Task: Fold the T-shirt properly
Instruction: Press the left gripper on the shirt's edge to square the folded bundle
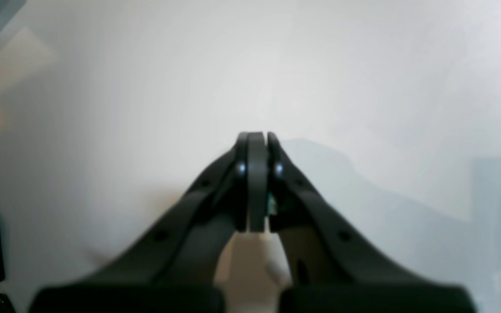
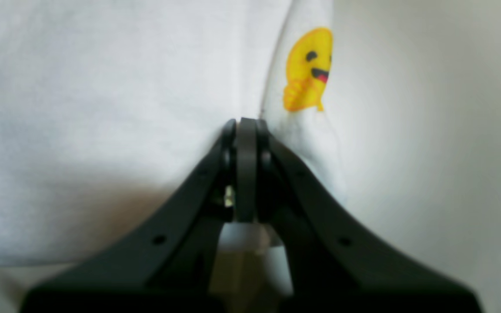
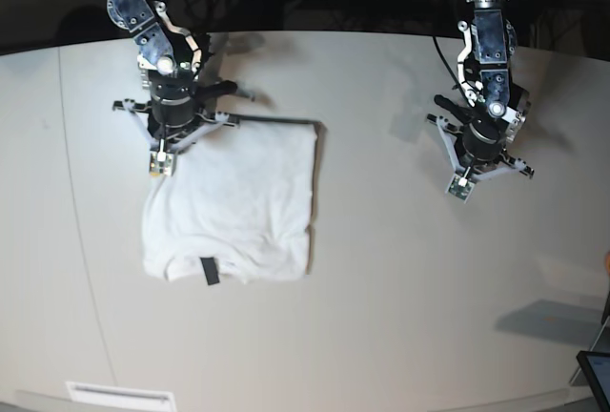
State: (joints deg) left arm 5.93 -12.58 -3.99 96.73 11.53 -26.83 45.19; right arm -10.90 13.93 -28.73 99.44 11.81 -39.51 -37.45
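The right gripper (image 2: pixel 246 124) partly hides the T-shirt (image 2: pixel 102 108); it is clenched, contact unclear. The left gripper (image 1: pixel 257 137) is clenched, empty.

Worktop (image 3: pixel 381 288): pale, smooth surface, thin seam running down one side. White T-shirt (image 3: pixel 243 193) lies directly on it, folded into a rough rectangle, black neck tag (image 3: pixel 210 271) showing.

No legible text or labels in view
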